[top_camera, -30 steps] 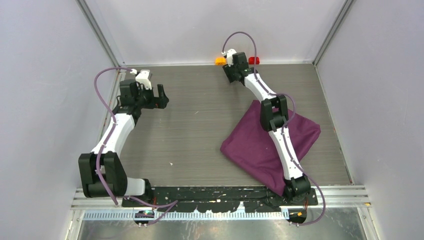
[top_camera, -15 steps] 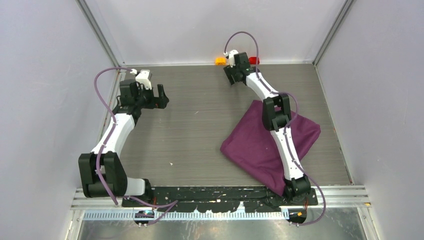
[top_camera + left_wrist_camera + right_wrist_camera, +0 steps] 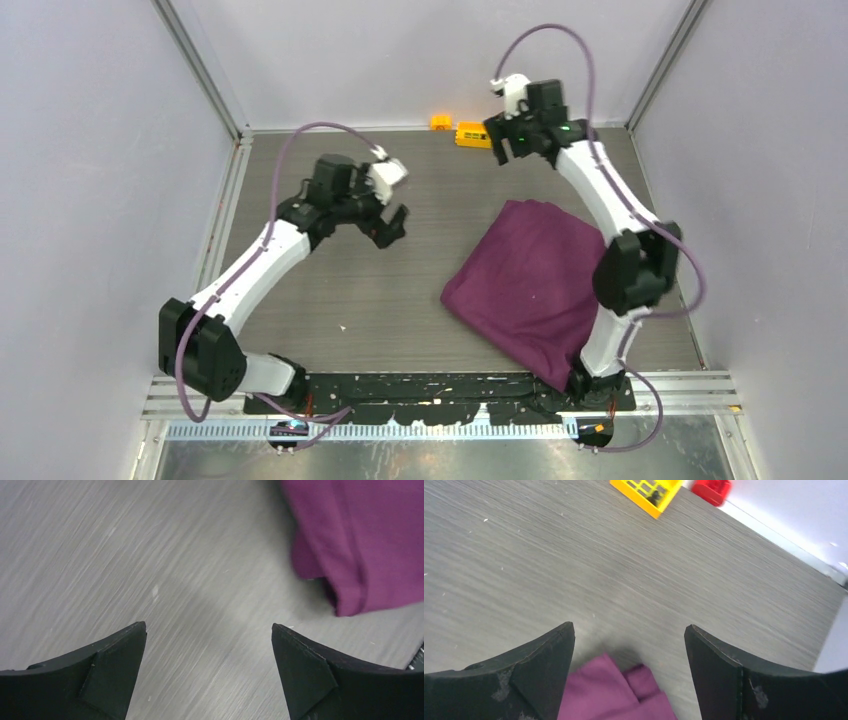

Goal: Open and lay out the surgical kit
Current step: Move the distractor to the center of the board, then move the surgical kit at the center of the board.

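The dark-purple cloth (image 3: 540, 285) lies folded in a bundle on the right half of the table; the tray, tools and packets are hidden. My left gripper (image 3: 390, 228) is open and empty, in the air left of the cloth, whose corner (image 3: 350, 545) shows at upper right of the left wrist view. My right gripper (image 3: 508, 145) is open and empty above the cloth's far corner, which shows between its jaws (image 3: 624, 692) in the right wrist view.
A yellow brick (image 3: 472, 133) and an orange brick (image 3: 440, 121) sit by the back wall; the yellow one (image 3: 646, 492) and a red brick (image 3: 711, 490) show in the right wrist view. Grey walls enclose the table (image 3: 400, 290).
My left gripper swung from the far left toward the middle, nearer the cloth. My right arm lifted and swung right, its gripper now over the cloth's far corner; the yellow brick is now uncovered.
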